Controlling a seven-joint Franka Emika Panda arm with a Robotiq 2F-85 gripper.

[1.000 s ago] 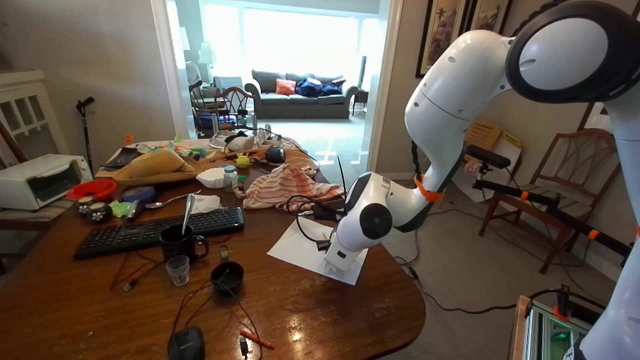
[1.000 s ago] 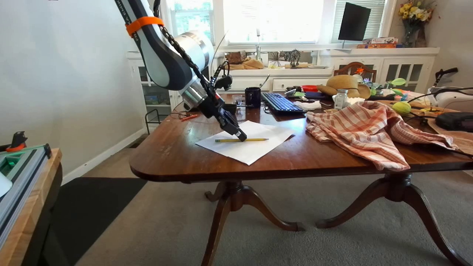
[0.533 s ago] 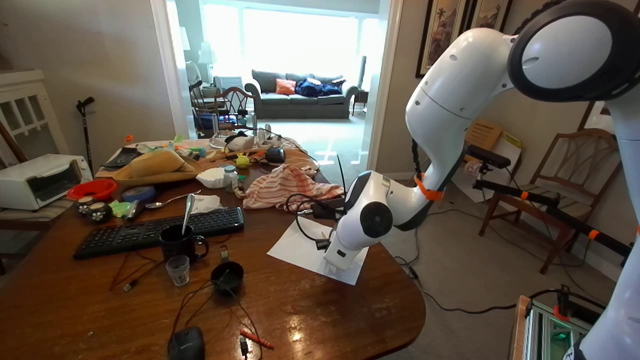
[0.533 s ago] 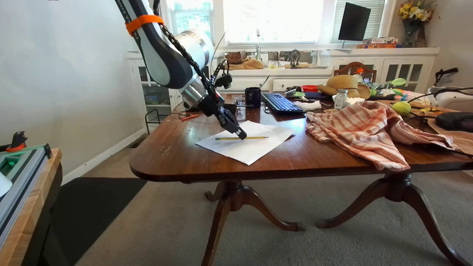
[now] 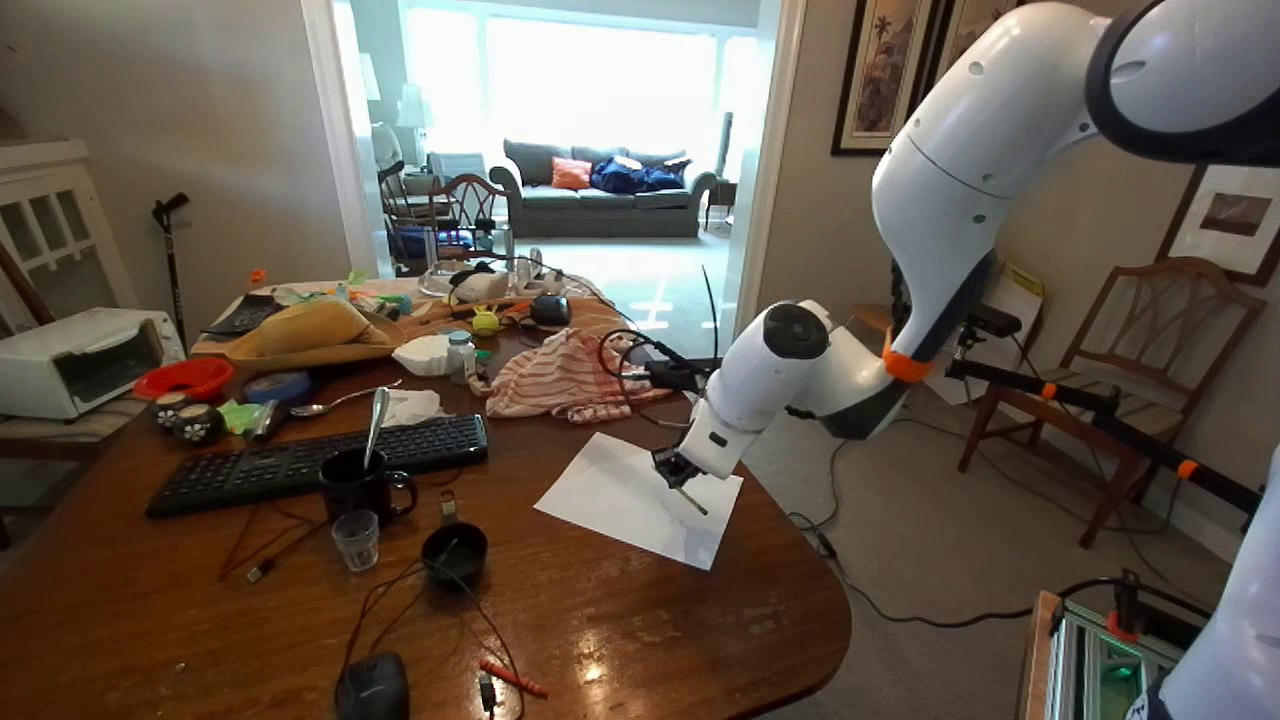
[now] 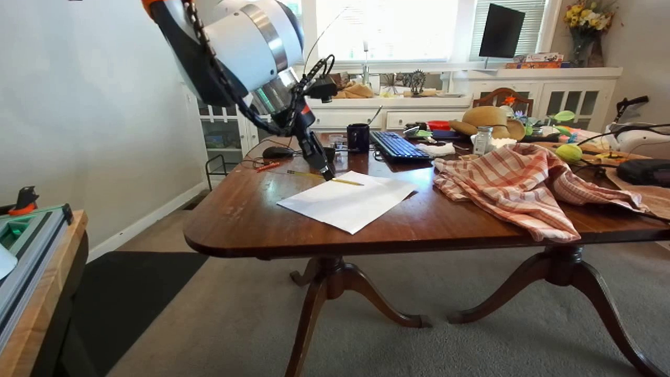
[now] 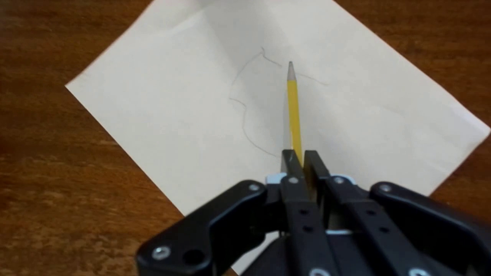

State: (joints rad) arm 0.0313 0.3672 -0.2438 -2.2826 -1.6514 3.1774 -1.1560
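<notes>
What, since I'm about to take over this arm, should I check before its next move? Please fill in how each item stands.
1. Grip on the pencil: ok, the jaws are shut on it.
2. Direction of its tip: ok, pointing out ahead of the jaws, over the paper in the wrist view.
3. Contact between tip and paper: cannot tell.
4. Unblocked wrist view of the paper: not ok, the jaws and pencil cover part of it.
5. Hold on the paper: cannot tell, no tape or weight shows.
6. Gap from jaws to mug: ok, apart in both exterior views.
</notes>
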